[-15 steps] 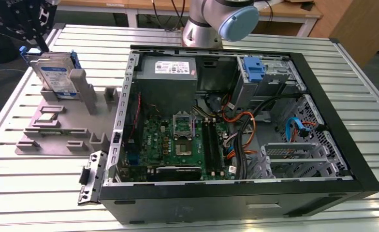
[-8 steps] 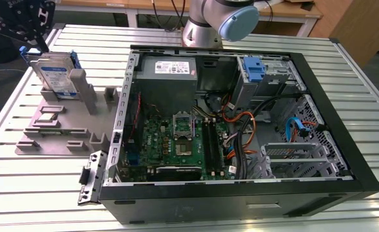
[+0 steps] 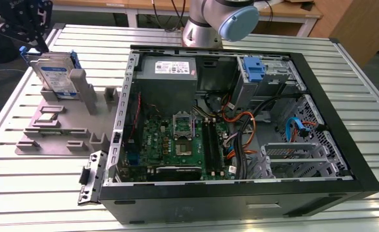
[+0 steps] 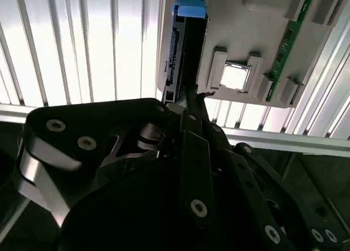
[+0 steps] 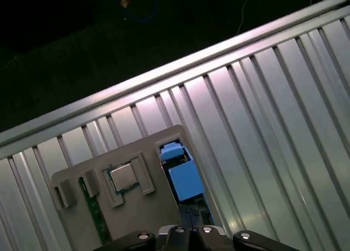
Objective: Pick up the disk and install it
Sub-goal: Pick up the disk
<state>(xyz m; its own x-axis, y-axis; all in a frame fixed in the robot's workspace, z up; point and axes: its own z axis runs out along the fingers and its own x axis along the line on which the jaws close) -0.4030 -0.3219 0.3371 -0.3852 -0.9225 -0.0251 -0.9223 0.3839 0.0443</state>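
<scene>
The disk (image 3: 54,73) is stood on edge in a grey holder (image 3: 54,137) on the table (image 3: 21,193), at the exterior view's left of the open case (image 3: 356,166). The gripper (image 3: 40,47) is held just above the disk's top edge. Its fingers (image 4: 191,117) are drawn narrow, and nothing is gripped.

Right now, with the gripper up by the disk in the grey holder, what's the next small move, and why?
Probably opening the shut fingers to take the disk. It stands upright in the grey holder at the exterior view's left, not lifted out, and the gripper hangs close above its top edge, so little sideways correction looks needed.
</scene>
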